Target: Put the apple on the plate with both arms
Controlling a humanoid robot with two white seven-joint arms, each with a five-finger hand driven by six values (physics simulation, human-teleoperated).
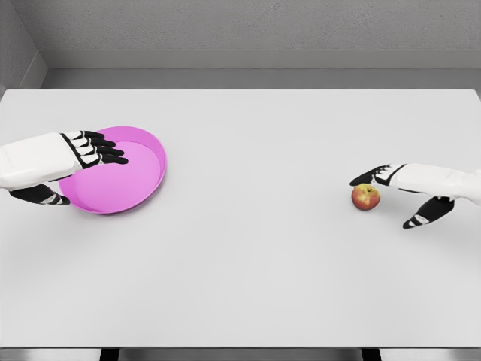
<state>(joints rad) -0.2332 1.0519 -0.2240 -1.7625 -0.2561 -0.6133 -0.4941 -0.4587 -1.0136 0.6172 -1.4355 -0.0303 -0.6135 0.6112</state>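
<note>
A small red and yellow apple rests on the white table at the right. My right hand is right beside it, fingers extended over its top and thumb lowered to the right, open around it without closing. A pink plate lies at the left. Over its left rim lies my left hand, fingers stretched above the plate, thumb below the rim near the table; whether it grips the rim I cannot tell.
The white table spans the whole view, with a grey wall behind its far edge. Between plate and apple lies a wide stretch of bare tabletop.
</note>
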